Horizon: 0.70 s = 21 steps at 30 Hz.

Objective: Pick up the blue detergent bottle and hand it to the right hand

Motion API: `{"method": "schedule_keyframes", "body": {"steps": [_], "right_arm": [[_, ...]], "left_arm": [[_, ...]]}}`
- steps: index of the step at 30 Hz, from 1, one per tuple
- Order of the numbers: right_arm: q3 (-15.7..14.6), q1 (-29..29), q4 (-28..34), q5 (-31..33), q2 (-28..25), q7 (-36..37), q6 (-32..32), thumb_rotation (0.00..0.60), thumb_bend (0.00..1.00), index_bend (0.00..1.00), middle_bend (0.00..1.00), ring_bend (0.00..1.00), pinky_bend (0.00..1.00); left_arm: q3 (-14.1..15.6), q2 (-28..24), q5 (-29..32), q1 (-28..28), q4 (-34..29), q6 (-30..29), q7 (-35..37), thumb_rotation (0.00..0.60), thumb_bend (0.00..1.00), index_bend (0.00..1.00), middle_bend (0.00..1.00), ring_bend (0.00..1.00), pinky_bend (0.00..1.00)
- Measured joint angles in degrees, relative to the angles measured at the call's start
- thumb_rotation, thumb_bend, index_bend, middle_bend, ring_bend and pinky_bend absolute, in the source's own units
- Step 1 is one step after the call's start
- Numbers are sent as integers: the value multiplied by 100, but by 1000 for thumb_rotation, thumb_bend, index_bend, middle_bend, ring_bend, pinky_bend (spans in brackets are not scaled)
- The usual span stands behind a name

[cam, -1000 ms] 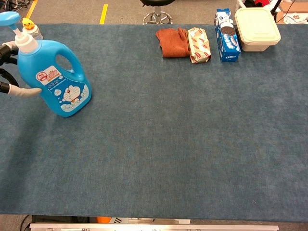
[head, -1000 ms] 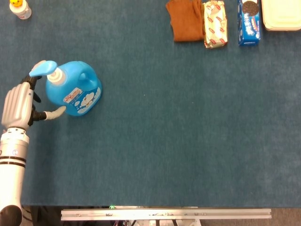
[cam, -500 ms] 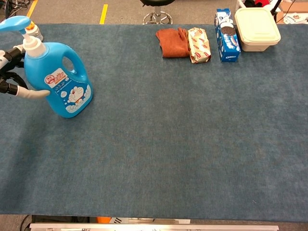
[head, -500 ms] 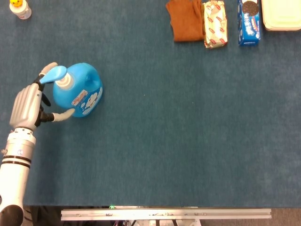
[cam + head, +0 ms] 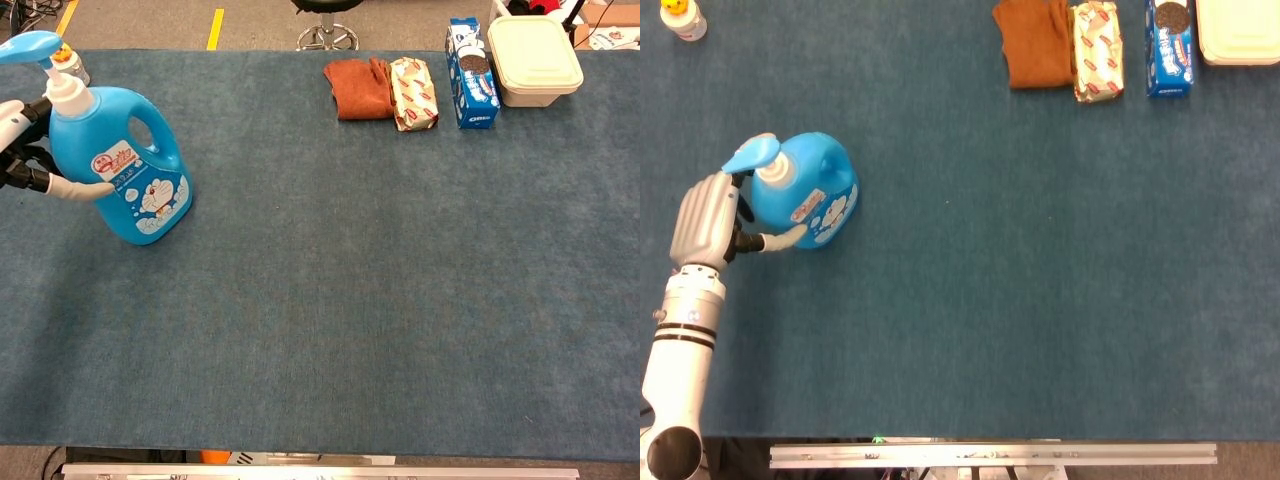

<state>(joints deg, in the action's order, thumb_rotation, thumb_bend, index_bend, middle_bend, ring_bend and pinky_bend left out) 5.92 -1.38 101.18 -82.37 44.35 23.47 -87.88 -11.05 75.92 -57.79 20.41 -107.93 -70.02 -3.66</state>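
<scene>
From the head view we see the left hand [image 5: 708, 220] clasped around the blue detergent bottle [image 5: 808, 193], which stands upright on the table [image 5: 1040, 300]. The chest view adds only a thumb on the bottle's label side. We do not see the right hand.

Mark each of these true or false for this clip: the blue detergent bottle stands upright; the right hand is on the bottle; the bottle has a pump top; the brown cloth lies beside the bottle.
1. The blue detergent bottle stands upright on the table. True.
2. The right hand is on the bottle. False: only the left hand is at it, a finger against its front; the right hand is in neither view.
3. The bottle has a pump top. True.
4. The brown cloth lies beside the bottle. False: it lies far off at the back edge, next to a wrapped snack.
</scene>
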Motion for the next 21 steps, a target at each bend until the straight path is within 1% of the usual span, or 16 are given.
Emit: {"method": "schedule_keyframes", "body": {"steps": [4, 9, 14, 21], "right_arm": [[-2, 1, 13, -14, -5, -16, -2, 600, 0, 0, 96, 0, 75], [0, 15, 46, -35, -20, -38, 9, 600, 0, 0, 96, 0, 75], [-3, 56, 114, -99, -47, -77, 45, 600, 0, 0, 96, 0, 75], [-12, 190, 257, -263, -137, -71, 201, 600, 0, 0, 96, 0, 75]], "left_arm": [[-42, 51, 19, 18, 63, 2, 46, 600, 142, 267, 332, 401, 688], [-73, 17, -82, 53, 155, 108, 178, 600, 143, 327, 372, 442, 721], [-141, -123, -261, 126, 215, 347, 514, 600, 143, 348, 386, 448, 726], [-223, -371, -731, 237, 237, 741, 1308, 600, 143, 350, 389, 446, 727]]}}
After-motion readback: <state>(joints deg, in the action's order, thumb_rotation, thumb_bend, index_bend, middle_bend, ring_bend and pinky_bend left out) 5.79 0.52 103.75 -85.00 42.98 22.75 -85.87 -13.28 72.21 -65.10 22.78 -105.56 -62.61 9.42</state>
